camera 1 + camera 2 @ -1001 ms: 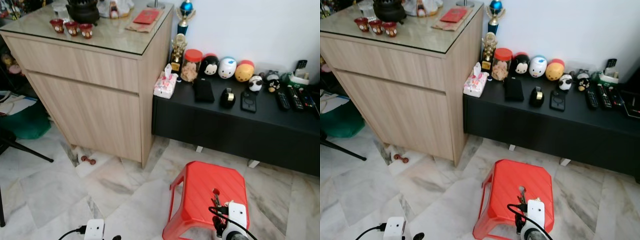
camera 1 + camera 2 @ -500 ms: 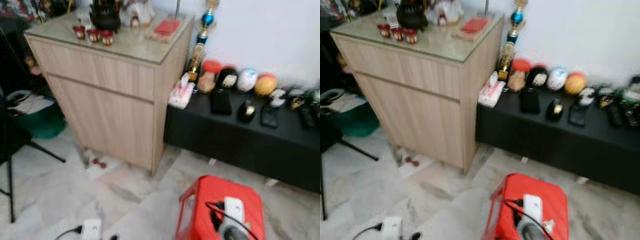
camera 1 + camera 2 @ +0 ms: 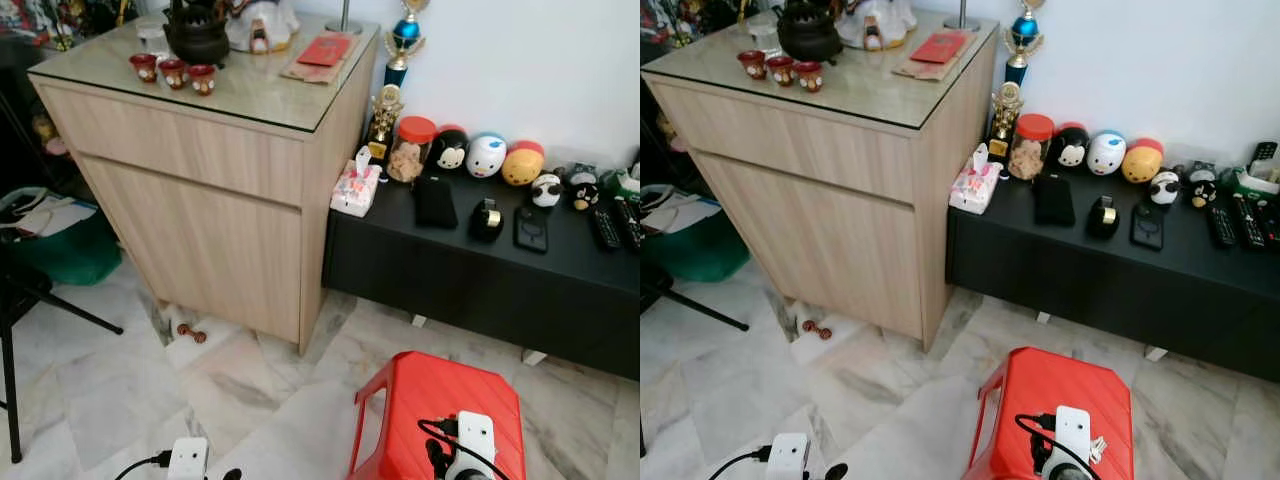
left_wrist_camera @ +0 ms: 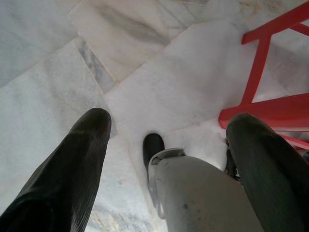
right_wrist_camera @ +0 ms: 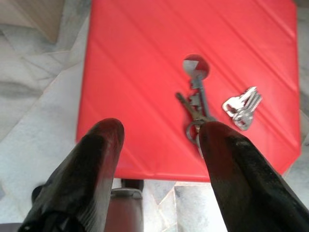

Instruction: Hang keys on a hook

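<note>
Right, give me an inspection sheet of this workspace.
Surface: red stool on marble floor.
Job's things: keys lying on the stool; hook: nothing seen.
Clutter: small silver keys beside them.
Grippers: right gripper open above the keys; left gripper open over the floor.
Cables: black cable on the right wrist.
Surroundings: wooden cabinet, black low bench with toys.

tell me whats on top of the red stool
Keys lie on the red stool: dark ones on a ring beside a silver bunch, near its centre hole. The open right end effector hovers above, one finger covering part of the ring.
</note>
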{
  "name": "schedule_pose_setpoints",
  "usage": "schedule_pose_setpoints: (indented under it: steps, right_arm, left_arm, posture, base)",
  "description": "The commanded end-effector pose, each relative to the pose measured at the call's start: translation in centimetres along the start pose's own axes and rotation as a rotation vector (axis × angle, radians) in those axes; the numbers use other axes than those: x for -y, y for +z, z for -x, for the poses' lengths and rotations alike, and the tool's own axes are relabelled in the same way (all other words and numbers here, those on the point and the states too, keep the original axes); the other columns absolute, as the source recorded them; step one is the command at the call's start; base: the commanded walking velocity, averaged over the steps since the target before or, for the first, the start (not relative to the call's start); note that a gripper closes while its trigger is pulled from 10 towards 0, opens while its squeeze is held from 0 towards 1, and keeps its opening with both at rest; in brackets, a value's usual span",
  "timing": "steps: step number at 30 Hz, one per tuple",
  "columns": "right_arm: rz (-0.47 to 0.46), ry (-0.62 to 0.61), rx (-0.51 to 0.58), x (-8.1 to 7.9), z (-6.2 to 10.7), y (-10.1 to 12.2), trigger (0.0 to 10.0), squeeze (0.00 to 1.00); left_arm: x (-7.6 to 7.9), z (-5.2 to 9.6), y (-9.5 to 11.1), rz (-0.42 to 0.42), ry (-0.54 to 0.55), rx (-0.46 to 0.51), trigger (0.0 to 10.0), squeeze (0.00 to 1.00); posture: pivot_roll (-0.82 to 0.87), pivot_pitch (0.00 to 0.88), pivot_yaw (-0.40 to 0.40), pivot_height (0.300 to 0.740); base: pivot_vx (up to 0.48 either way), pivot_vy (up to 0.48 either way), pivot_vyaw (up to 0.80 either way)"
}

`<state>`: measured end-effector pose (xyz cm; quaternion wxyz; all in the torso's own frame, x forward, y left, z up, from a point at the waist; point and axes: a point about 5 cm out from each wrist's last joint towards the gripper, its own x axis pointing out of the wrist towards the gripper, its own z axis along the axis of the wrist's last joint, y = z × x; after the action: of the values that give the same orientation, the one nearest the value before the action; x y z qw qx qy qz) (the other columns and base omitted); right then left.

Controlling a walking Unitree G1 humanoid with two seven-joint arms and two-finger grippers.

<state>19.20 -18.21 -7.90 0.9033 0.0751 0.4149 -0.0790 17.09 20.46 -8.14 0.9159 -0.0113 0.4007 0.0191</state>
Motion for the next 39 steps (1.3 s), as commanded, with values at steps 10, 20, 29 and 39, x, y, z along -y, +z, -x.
schedule_pose_setpoints:
  steps: [10,20,29,39]
  right_arm:
    - [-0.024,-0.009,-0.009,0.3,0.0,-0.1,10.0,0.0]
    - [-0.016,-0.008,0.006,0.4,0.1,0.0,10.0,0.0]
    - [-0.012,-0.001,0.027,0.2,0.0,0.2,10.0,0.0]
    - [0.102,0.107,0.302,-1.1,0.1,4.5,10.0,0.0]
  left_arm:
    - [0.1,0.1,-0.5,-0.01,-0.007,-0.017,10.0,0.0]
    - [0.2,0.1,-0.6,-0.002,-0.005,-0.018,10.0,0.0]
    - [0.1,0.2,-0.6,0.0,-0.004,-0.018,10.0,0.0]
    - [0.0,0.2,-0.7,-0.003,-0.004,-0.019,10.0,0.0]
  posture:
    - [0.11,0.079,-0.087,0.74]
    - [0.11,0.083,-0.089,0.74]
    - [0.11,0.086,-0.089,0.74]
    - [0.1,0.087,-0.084,0.74]
  base:
    - [0.0,-0.318,-0.07]
    - [0.0,-0.206,-0.07]
    - [0.0,0.0,0.0]
    - [0.0,0.0,0.0]
